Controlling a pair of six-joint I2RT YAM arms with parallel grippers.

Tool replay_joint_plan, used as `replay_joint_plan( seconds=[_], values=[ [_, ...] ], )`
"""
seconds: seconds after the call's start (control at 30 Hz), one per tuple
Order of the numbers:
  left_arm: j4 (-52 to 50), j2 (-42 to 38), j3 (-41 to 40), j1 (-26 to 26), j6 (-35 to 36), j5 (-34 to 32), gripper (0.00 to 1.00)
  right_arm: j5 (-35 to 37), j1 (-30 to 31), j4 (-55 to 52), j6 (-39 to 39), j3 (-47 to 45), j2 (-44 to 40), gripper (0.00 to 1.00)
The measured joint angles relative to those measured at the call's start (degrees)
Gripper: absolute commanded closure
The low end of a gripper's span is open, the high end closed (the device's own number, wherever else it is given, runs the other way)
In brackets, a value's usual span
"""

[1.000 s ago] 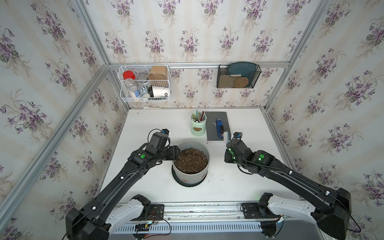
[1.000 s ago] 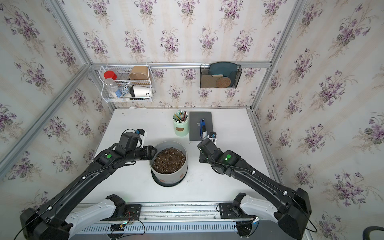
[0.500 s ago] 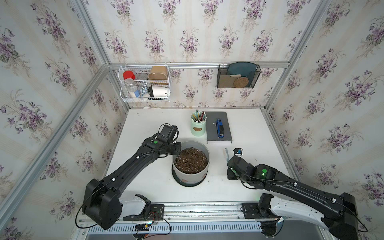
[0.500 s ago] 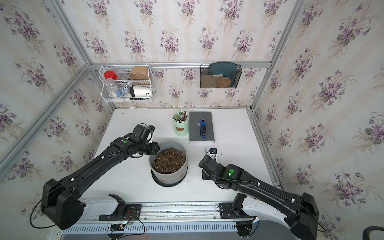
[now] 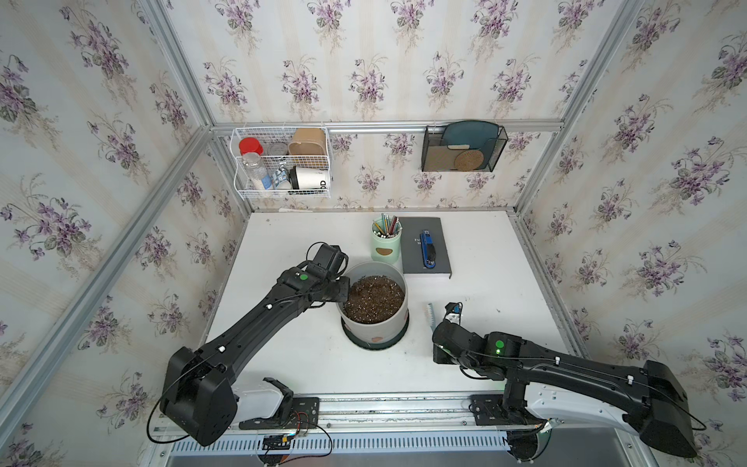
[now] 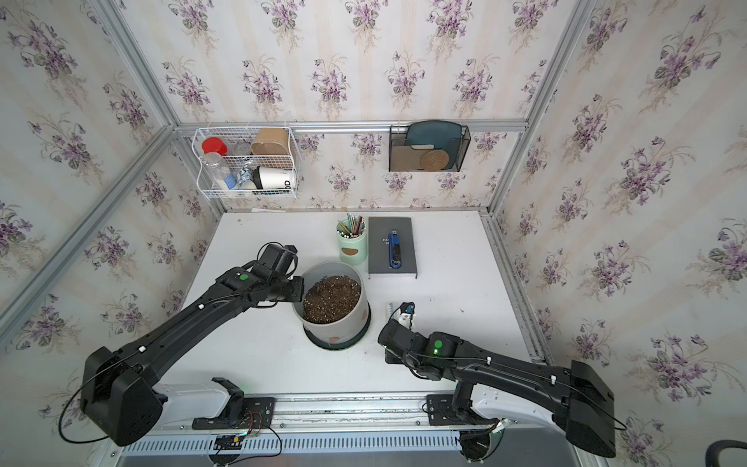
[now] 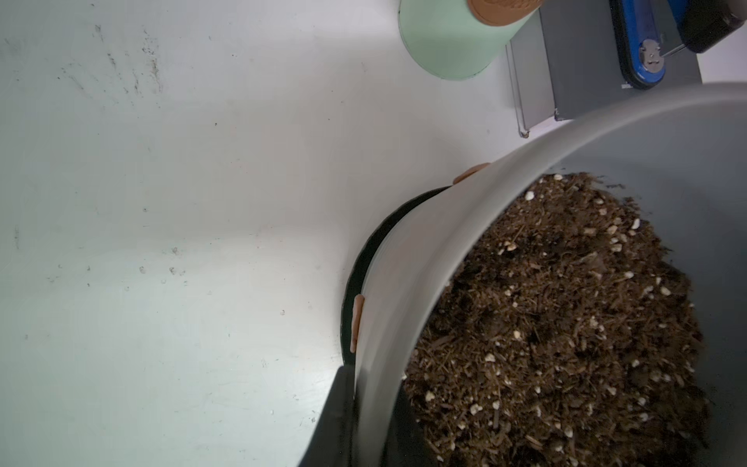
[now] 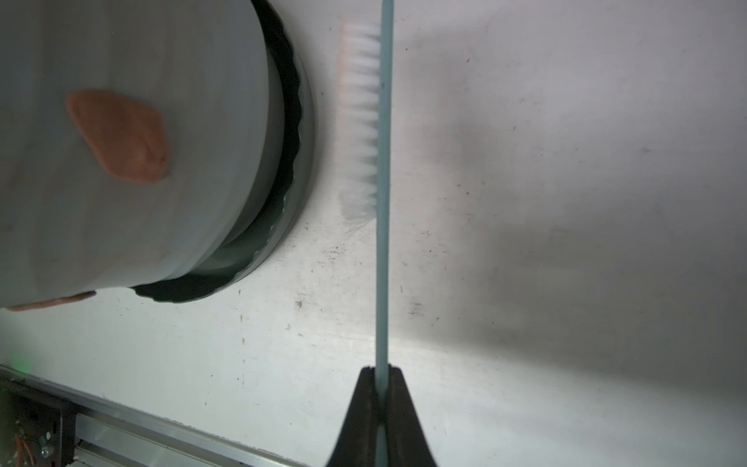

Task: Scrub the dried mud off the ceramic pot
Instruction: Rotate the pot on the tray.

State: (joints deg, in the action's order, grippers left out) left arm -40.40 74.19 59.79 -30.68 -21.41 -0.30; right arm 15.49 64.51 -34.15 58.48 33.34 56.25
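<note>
The ceramic pot (image 5: 376, 325), pale grey and filled with dark speckled soil, stands on a black saucer (image 5: 398, 337) mid-table in both top views. Reddish-brown dried mud sticks low on its wall (image 5: 378, 339) (image 6: 333, 339); the right wrist view shows a large blob (image 8: 121, 137) and the left wrist view an edge-on flake (image 7: 357, 323). My left gripper (image 7: 374, 408) (image 5: 344, 289) is shut on the pot's left rim, one finger outside and one inside. My right gripper (image 8: 382, 372) (image 5: 438, 328) is shut on a pale blue brush (image 8: 383, 242). Its white bristles (image 8: 359, 121) face the pot, a little apart from it.
A mint pencil cup (image 5: 386, 244) and a grey book (image 5: 438, 258) carrying a blue tool (image 5: 427, 254) lie behind the pot. A wire basket (image 5: 283, 165) and a black mesh holder (image 5: 463, 147) hang on the back wall. A metal rail (image 5: 384, 408) runs along the front edge.
My left gripper has closed onto the pot's rim. My right arm has drawn back from beside the book toward the front, brush still held, and now sits right of the pot.
</note>
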Motion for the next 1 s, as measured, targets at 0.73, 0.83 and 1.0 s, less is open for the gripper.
replay_joint_plan(
  seconds=[0.73, 0.83, 1.0],
  values=[
    [-3.2, 6.8, 7.8, -2.3, 2.6, 0.0, 0.58, -1.8, 1.4, 5.5, 1.6, 0.2, 5.1, 1.00],
    [-4.0, 10.7, 10.2, -2.3, 4.7, -0.9, 0.68, -1.4, 1.4, 4.6, 1.5, 0.6, 5.4, 1.00],
    [-6.0, 11.4, 10.7, -2.6, 7.0, -0.9, 0.86, -0.9, 1.5, 4.0, 1.0, 0.4, 4.9, 1.00]
  ],
)
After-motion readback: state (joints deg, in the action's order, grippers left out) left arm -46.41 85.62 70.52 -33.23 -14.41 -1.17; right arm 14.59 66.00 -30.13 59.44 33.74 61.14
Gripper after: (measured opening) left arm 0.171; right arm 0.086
